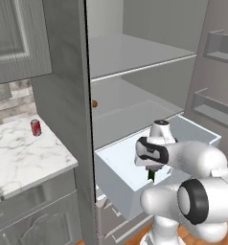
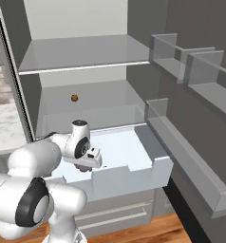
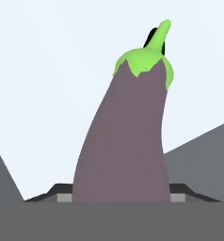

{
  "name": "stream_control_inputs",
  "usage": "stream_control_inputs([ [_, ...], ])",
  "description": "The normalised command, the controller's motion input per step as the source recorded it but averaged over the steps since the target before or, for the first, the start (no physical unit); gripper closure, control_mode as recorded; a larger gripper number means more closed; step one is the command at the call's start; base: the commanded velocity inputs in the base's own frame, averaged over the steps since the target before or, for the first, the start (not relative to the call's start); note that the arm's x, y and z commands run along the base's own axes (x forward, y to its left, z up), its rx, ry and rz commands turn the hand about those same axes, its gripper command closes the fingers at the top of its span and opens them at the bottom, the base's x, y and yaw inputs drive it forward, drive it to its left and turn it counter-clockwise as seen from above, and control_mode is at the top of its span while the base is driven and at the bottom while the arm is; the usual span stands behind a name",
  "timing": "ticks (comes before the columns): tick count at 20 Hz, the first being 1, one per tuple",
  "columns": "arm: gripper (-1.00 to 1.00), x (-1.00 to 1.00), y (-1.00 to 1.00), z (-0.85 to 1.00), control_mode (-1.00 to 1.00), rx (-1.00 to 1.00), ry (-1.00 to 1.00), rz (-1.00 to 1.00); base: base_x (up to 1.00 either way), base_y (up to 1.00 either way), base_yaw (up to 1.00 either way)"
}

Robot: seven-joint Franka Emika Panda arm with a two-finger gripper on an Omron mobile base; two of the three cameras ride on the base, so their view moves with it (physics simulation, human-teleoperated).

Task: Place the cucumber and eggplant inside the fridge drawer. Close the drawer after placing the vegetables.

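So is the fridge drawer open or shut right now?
Open: the fridge drawer is pulled out past the shelf, and the hand hangs over it.

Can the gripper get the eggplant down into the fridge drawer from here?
Probably yes. The gripper hangs over the pulled-out fridge drawer, whose top is open. The eggplant sits between the fingers, pale drawer floor behind it, a small dark shape visible behind its stem.

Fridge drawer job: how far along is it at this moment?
Partway. The fridge drawer is pulled open. The eggplant fills the hand view between the fingers, with pale drawer surface behind it, and the base views show the gripper over the open drawer, so the eggplant looks in hand and not yet released. I cannot confirm the cucumber is inside. Left: release the eggplant, deal with the cucumber if needed, close the drawer.
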Motion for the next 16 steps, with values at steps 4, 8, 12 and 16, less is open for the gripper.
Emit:
stream_control_inputs([
  [4,1.0,0.11,0.0,-0.55,-1.0,0.0,0.07,0.0,0.0,0.0,0.0],
  [8,1.0,0.02,0.0,-0.48,-1.0,0.0,0.08,0.0,0.0,0.0,0.0],
  [12,-1.0,-0.04,-0.06,-0.33,-1.0,0.0,0.04,-0.01,0.0,0.0,0.0],
  [16,-1.0,-0.22,-0.12,-0.06,-1.0,0.0,0.0,-0.05,0.0,0.0,0.0],
])
